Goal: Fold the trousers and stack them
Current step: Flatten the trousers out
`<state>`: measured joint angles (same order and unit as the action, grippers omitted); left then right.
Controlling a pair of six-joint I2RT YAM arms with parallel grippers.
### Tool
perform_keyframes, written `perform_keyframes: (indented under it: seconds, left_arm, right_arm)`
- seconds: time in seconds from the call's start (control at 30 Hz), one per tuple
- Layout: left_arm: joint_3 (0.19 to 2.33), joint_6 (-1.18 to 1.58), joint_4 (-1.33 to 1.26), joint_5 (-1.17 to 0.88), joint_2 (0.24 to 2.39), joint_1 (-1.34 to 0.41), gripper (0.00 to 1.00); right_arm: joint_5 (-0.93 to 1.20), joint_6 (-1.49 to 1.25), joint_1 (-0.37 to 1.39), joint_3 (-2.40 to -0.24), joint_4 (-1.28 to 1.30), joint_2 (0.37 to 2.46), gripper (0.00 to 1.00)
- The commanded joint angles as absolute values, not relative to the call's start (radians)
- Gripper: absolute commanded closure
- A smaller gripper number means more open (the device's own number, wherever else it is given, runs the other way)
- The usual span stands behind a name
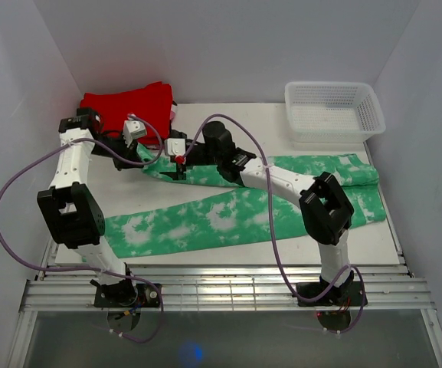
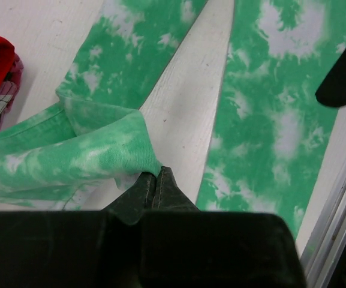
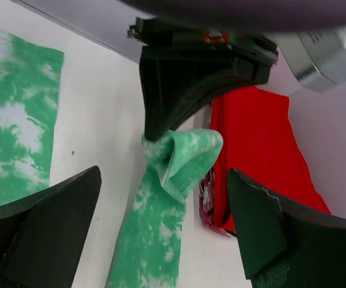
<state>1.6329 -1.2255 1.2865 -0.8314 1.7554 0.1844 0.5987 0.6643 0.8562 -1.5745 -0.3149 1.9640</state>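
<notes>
Softly puckered green-and-white trousers [image 2: 101, 150] hem inside left gripper [image 2: 157, 175].

**No Legible Writing**

We can read no text, label, brand, number or sign in any of the three views. The trousers [image 1: 205, 222] carry only mottled blotches. A small red and green patch [image 3: 216, 37] in the right wrist view is too blurred for us to read.

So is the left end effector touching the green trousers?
Touching. In the left wrist view the left end effector is shut, its tips pinching a bunched fold of the trousers with no gap.
</notes>
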Motion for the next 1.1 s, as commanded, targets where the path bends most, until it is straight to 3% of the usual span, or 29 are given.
perform_keyframes:
  seconds: [0.0, 0.13, 0.27, 0.3, 0.37, 0.67, 0.77, 0.87, 0.9, 0.93, 0.97, 1.0, 1.03, 1.07]
  left_arm:
    - [1.644, -1.252, 1.404, -0.948, 1.727, 0.198, 1.0]
    - [1.626, -1.227, 1.404, -0.986, 1.69, 0.19, 1.0]
    - [1.617, -1.204, 1.404, -1.009, 1.671, 0.183, 1.0]
    - [1.609, -1.21, 1.404, -1.014, 1.651, 0.184, 1.0]
    - [1.595, -1.224, 1.402, -1.031, 1.632, 0.183, 1.0]
    - [1.497, -1.296, 1.404, -1.097, 1.497, 0.178, 1.0]
    - [1.476, -1.299, 1.402, -1.103, 1.477, 0.167, 1.0]
    - [1.468, -1.279, 1.402, -1.112, 1.463, 0.166, 1.0]
    - [1.47, -1.272, 1.402, -1.117, 1.457, 0.164, 0.99]
    - [1.471, -1.252, 1.398, -1.123, 1.453, 0.166, 0.93]
    - [1.47, -1.211, 1.372, -1.124, 1.448, 0.166, 0.71]
    - [1.463, -1.145, 1.264, -1.118, 1.437, 0.167, 0.58]
    - [1.45, -0.992, 1.19, -1.094, 1.402, 0.176, 0.38]
    - [1.433, -0.933, 1.122, -1.088, 1.375, 0.189, 0.31]
  right_arm:
    - [0.646, 0.706, 0.876, -1.569, -0.428, 1.971, 0.1]
    - [0.667, 0.73, 0.896, -1.555, -0.446, 1.974, 0.08]
    - [0.643, 0.767, 0.931, -1.537, -0.452, 1.976, 0.0]
    - [0.594, 0.769, 0.937, -1.526, -0.471, 1.982, 0.1]
    - [0.545, 0.747, 0.943, -1.525, -0.528, 2.008, 0.16]
    - [0.381, 0.795, 0.948, -1.549, -0.581, 2.078, 0.34]
    - [0.354, 0.811, 0.946, -1.552, -0.604, 2.092, 0.46]
    - [0.341, 0.798, 0.945, -1.551, -0.598, 2.082, 0.75]
    - [0.333, 0.786, 0.945, -1.548, -0.595, 2.076, 0.92]
    - [0.333, 0.767, 0.939, -1.543, -0.586, 2.065, 0.92]
    - [0.336, 0.712, 0.934, -1.531, -0.577, 2.04, 0.92]
    - [0.35, 0.678, 0.927, -1.526, -0.568, 2.028, 0.92]
    - [0.354, 0.645, 0.914, -1.525, -0.537, 2.013, 0.92]
    - [0.359, 0.571, 0.907, -1.523, -0.519, 1.988, 0.92]
